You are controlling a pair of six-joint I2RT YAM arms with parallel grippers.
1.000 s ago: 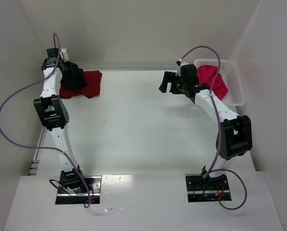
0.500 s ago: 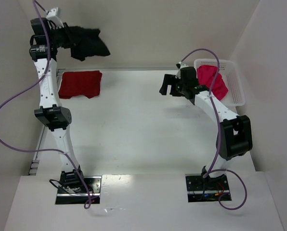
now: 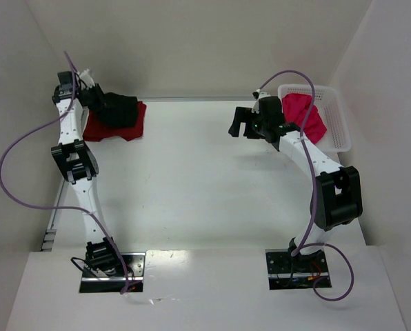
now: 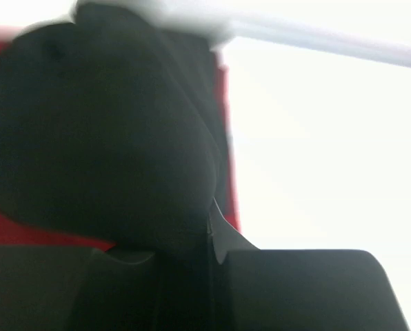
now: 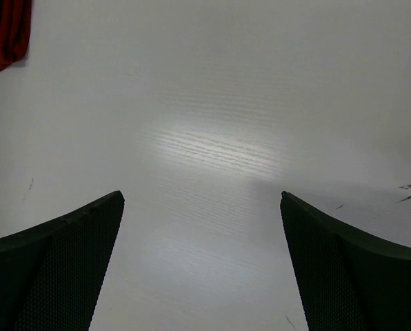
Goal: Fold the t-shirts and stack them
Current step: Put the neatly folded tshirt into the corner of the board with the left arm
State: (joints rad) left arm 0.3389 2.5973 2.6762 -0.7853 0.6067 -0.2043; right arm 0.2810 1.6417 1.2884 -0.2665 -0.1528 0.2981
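Note:
A folded dark red t-shirt (image 3: 129, 127) lies at the far left of the table. My left gripper (image 3: 101, 103) is shut on a bunched black t-shirt (image 3: 119, 109) and holds it over the dark red one. In the left wrist view the black t-shirt (image 4: 102, 131) fills much of the left half, with the dark red t-shirt (image 4: 227, 152) showing at its edges. A pink-red t-shirt (image 3: 305, 117) lies in the white mesh basket (image 3: 336, 124) at the far right. My right gripper (image 3: 238, 123) is open and empty above the bare table, left of the basket; its jaws stand wide apart in the right wrist view (image 5: 200, 227).
White walls close in the table at the back, left and right. A corner of the dark red t-shirt (image 5: 5, 31) shows at the top left of the right wrist view. The arm bases sit at the near edge.
My left arm lifted the black t-shirt high above the table, then came back down; the black t-shirt now hangs low over the dark red one. The right arm has not moved.

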